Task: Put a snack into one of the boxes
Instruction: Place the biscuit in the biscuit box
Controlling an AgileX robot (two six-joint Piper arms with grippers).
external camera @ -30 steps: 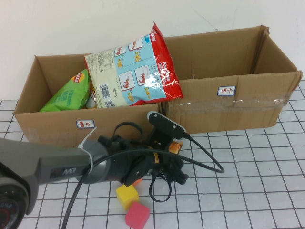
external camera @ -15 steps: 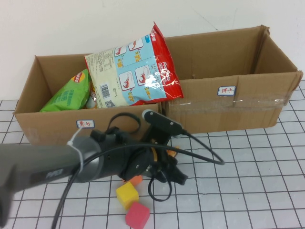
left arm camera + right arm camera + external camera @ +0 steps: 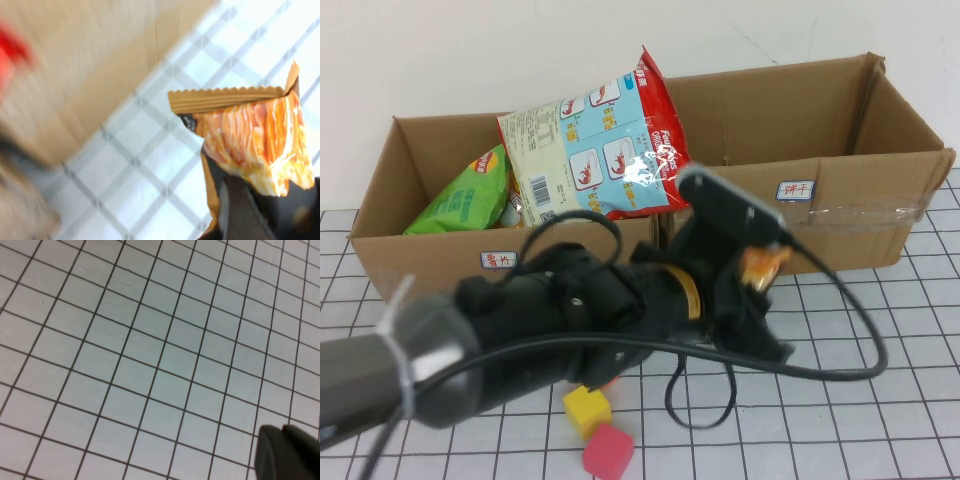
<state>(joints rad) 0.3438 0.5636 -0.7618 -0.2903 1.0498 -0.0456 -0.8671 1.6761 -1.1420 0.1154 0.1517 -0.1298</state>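
My left gripper (image 3: 761, 278) is shut on a small orange snack packet (image 3: 760, 264) and holds it above the grid table, just in front of the right cardboard box (image 3: 865, 215) near its white label (image 3: 795, 189). The left cardboard box (image 3: 420, 262) stands to the left of it. In the left wrist view the orange packet (image 3: 250, 137) sticks out past the dark fingers (image 3: 239, 210), with a blurred brown box wall (image 3: 75, 65) beyond. My right gripper (image 3: 289, 454) shows only in the right wrist view, its fingers together over bare grid table.
The left box holds a green chip bag (image 3: 465, 195) and a large red and blue snack bag (image 3: 605, 150). A yellow cube (image 3: 586, 410) and a pink cube (image 3: 608, 452) lie on the table under my left arm. A black cable (image 3: 840, 360) loops from the arm.
My left gripper has risen from the table and moved right and back toward the right box, carrying the orange packet with it.
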